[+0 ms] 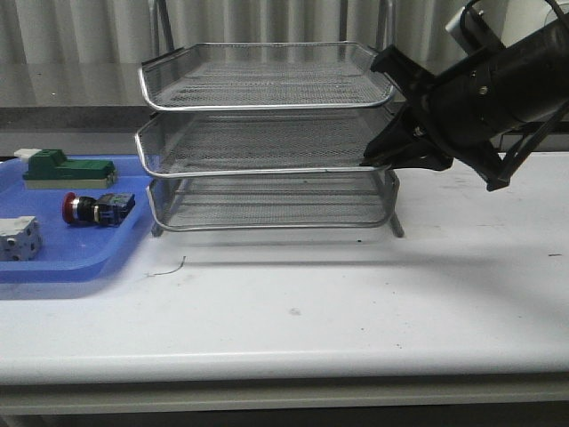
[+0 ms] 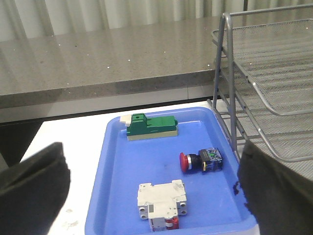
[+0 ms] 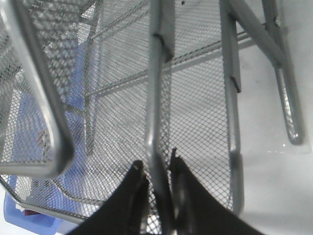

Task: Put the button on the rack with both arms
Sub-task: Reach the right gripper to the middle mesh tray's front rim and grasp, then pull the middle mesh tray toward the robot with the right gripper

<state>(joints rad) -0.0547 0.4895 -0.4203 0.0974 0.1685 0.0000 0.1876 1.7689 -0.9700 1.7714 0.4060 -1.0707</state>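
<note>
Chrome rack [image 1: 267,133] rim being clamped by right fingers [image 3: 182,188]; button [image 1: 93,208] untouched

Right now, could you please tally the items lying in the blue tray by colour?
Green block: 1
Red-headed button: 1
White-grey cube: 1
Total: 3, all lying in the blue tray.

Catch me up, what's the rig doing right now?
The right end effector is closing on the rim of the middle tier of the rack, at its right front corner. The button lies untouched in the blue tray, between a green block and a white-grey cube. The left end effector is open above that tray, holding nothing.
</note>
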